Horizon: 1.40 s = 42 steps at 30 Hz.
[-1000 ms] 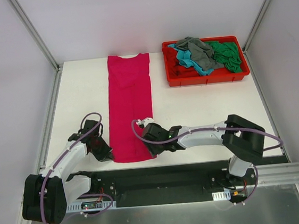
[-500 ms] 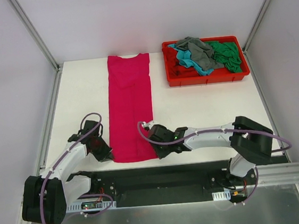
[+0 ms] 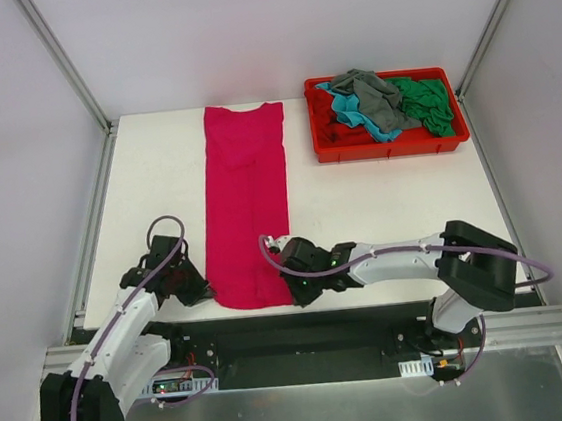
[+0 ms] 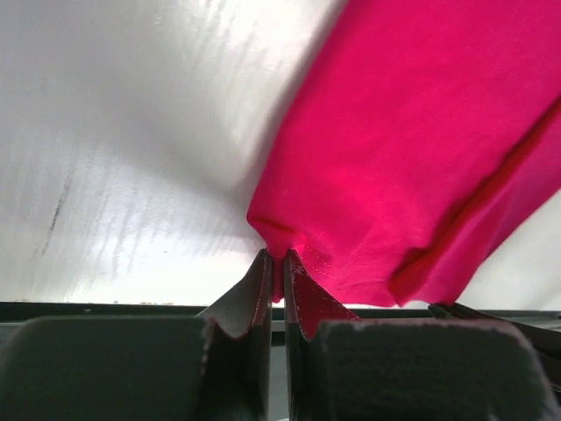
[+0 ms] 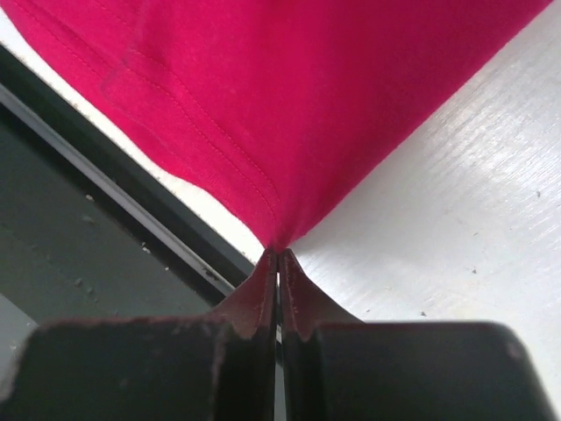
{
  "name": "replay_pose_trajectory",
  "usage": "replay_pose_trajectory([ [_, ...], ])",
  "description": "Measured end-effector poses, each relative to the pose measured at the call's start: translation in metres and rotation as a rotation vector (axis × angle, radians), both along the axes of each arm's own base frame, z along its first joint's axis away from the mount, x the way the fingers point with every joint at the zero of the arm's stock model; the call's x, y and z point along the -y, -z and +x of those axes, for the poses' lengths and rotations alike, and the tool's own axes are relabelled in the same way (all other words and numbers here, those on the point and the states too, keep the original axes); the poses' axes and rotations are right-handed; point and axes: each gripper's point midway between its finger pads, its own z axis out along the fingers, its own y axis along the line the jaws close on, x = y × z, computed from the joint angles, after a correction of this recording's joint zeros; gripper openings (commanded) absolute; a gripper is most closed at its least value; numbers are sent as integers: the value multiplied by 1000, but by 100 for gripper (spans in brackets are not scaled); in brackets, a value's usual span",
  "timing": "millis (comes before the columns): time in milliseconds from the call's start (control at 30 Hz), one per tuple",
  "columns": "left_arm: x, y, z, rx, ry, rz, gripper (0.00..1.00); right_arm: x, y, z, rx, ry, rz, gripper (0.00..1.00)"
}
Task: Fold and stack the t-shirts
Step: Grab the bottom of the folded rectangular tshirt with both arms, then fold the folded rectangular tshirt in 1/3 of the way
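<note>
I see the long magenta-pink cloth t-shirt (image 3: 247, 194) lying as a narrow strip down the left-centre of the white desk (image 3: 391, 209), its collar at the far edge. My left claw (image 4: 276, 263) is pinching its near left hem corner, and my right claw (image 5: 278, 256) is pinching the near right corner. Grey, teal, green and dark red crumpled t-shirts (image 3: 383, 104) are heaped in the red plastic tray (image 3: 392, 150) at far right.

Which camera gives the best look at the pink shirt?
The top view: the whole pink shirt lies there as a long strip on the table. Each wrist view shows only a near corner of it, pinched in the left gripper or the right gripper.
</note>
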Motion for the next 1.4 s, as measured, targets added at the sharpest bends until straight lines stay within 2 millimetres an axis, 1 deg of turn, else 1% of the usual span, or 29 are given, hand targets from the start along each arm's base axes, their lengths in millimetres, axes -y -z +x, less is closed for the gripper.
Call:
replay_pose_trajectory([
  [100,4,-9,5,39,7,-25,0,-1,-7,-2,4,-13,20,0],
  [200,6,-25,16,78,8,-33,0,-1,-18,2,21,-20,40,1],
  [267,8,-40,28,108,8,-35,0,-2,-26,8,31,-20,50,0],
  [333,10,-54,42,135,6,-33,0,-3,-36,21,44,-5,62,0],
  [467,9,-79,75,172,-13,1,0,-7,-64,63,99,44,97,0],
  [533,11,-90,94,185,-16,9,0,-11,-84,93,144,74,121,0],
  [633,17,-107,134,214,-19,18,0,-19,-110,142,213,116,153,1],
  [700,20,-112,157,215,-19,19,0,-19,-120,172,250,135,152,1],
  [767,22,-113,183,210,-16,14,0,-19,-126,197,271,150,145,0],
  [867,21,-108,212,194,-25,6,0,-20,-131,236,283,163,136,1],
  [967,18,-102,233,175,-33,-1,0,-19,-128,265,286,166,119,0],
  [1033,17,-101,247,174,-32,-3,0,-18,-123,281,286,164,103,0],
  [1233,19,-103,284,197,-15,-21,0,-13,-107,310,282,152,71,0],
  [1400,21,-91,304,183,-2,-27,0,-12,-98,329,285,153,66,0],
])
